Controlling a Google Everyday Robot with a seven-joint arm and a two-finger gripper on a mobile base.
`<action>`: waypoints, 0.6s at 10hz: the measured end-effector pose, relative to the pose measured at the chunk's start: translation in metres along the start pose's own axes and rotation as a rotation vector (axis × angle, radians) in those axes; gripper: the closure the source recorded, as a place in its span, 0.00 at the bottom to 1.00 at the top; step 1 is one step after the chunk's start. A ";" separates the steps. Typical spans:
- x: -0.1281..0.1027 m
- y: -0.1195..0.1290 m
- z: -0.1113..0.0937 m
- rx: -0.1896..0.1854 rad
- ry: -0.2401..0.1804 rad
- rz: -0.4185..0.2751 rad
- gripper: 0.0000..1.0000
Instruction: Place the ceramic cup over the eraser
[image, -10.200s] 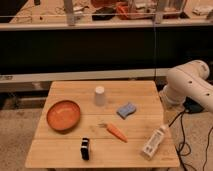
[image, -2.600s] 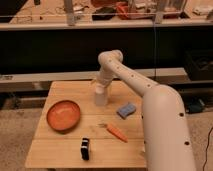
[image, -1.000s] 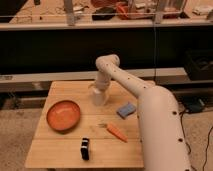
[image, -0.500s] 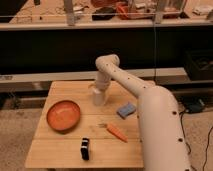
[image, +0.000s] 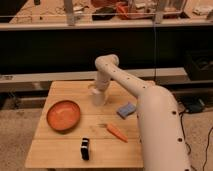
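Toward the tabletop's (image: 55, 150) twelve o'clock side, your hand (image: 98, 90) is down at the ceramic cup (image: 97, 98); you cannot tell its state. The orange bowl (image: 63, 115) lies at the cup's eight o'clock.

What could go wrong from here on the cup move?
1. The gripper is down at the ceramic cup, toward the back of the table. The cup is small and tapered, so an off-centre contact could tip it or let it slip.
2. The arm reaches across right beside the blue block and the carrot. Swinging the cup forward might sweep them aside.
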 end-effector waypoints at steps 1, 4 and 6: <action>-0.001 -0.001 0.001 -0.001 -0.001 -0.005 0.33; -0.003 -0.002 -0.001 -0.005 -0.003 -0.009 0.54; -0.002 0.000 -0.002 -0.004 -0.003 -0.007 0.52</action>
